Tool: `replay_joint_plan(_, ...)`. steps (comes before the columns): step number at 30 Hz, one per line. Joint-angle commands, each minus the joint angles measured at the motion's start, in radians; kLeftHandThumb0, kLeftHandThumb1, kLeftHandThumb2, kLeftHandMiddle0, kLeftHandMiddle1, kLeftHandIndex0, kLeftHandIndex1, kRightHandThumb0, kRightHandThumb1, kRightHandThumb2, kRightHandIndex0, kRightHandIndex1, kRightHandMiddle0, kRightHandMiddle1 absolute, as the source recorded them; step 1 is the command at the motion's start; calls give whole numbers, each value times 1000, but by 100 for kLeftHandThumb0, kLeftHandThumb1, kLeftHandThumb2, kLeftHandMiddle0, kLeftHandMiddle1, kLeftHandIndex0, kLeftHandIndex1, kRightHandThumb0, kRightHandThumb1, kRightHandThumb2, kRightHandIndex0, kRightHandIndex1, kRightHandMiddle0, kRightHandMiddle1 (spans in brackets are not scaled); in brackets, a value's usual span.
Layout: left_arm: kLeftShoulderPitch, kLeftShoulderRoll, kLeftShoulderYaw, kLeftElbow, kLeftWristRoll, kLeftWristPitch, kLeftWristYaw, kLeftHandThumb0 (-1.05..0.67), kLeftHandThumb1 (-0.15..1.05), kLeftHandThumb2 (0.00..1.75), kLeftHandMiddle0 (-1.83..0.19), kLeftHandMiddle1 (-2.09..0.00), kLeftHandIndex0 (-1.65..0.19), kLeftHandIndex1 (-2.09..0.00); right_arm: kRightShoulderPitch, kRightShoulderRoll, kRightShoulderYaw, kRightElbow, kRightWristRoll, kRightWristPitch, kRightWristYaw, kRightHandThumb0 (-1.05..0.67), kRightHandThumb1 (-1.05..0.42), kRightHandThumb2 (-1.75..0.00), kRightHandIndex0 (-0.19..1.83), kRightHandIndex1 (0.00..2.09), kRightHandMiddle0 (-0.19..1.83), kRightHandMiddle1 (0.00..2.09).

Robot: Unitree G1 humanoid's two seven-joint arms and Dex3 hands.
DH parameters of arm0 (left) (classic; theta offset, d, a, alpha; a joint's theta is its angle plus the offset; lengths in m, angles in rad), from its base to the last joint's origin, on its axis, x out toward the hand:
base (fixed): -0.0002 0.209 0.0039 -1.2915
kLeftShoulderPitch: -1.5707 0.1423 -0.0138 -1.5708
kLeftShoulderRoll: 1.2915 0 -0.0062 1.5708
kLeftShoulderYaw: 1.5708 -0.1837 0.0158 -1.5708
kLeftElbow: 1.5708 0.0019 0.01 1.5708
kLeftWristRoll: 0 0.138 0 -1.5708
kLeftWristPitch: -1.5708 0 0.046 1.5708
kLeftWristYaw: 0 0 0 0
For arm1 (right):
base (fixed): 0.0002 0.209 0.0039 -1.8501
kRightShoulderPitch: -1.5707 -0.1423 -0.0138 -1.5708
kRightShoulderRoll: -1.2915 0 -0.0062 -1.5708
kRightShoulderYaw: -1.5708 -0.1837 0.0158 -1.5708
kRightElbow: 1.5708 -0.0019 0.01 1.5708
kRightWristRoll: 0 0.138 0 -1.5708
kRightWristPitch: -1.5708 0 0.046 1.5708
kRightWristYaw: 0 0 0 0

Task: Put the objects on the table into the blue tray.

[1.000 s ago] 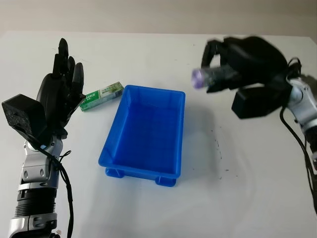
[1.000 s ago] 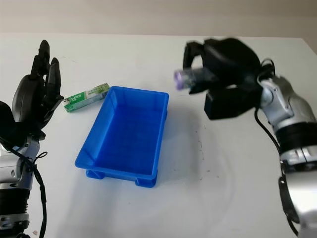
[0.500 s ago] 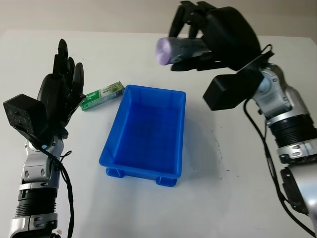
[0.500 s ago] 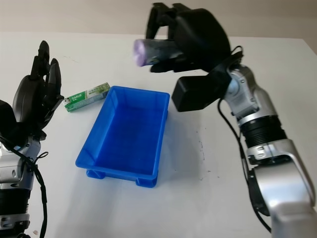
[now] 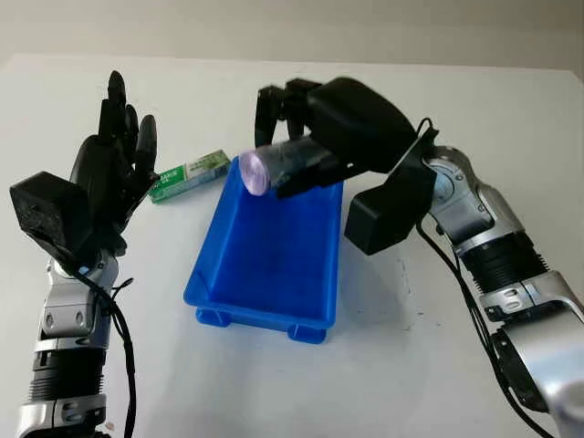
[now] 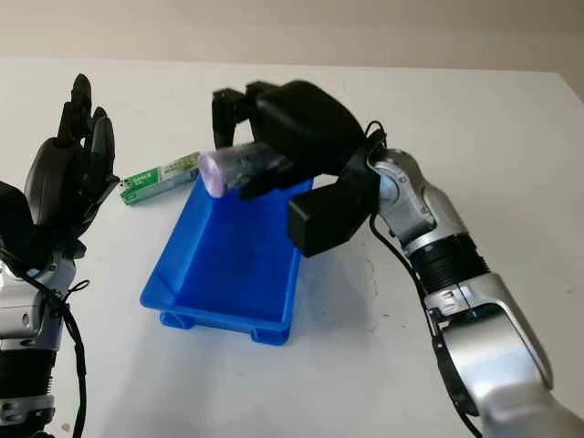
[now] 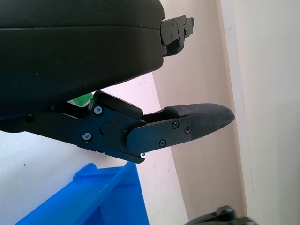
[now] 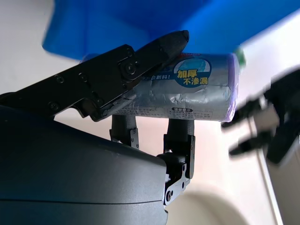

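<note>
My right hand point(image 5: 306, 151) is shut on a silvery roll with a purple end point(image 5: 274, 167), held lying sideways above the far end of the blue tray point(image 5: 315, 306). In the right wrist view the fingers wrap the roll point(image 8: 187, 96), whose label carries blue print. A green and white box point(image 5: 188, 175) lies on the table just left of the tray's far corner. My left hand point(image 5: 114, 173) is open and raised at the left, close beside the green box.
The tray stands in the middle of the white table point(image 5: 438, 365). A strip of wall runs along the table's far edge. Small dark specks mark the table right of the tray.
My right hand has carried the roll leftward, from beyond the tray's far right corner to just above its far end. The left hand has stayed put.
</note>
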Motion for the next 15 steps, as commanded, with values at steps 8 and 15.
replay_joint_plan(8, -1, -1, 3, -2, 0, -15, -3, -75, 105, 61, 19, 0, 19, 0, -12, -42, 2, -12, 53, -9, 158, -69, -105, -12, 31, 192, 23, 192)
replay_joint_plan(15, -4, -7, 3, 3, -3, -18, -1, -75, 105, 61, 19, 0, 19, 0, -15, -46, -15, -38, 155, 19, 294, -81, -105, -20, 16, 17, 12, 26)
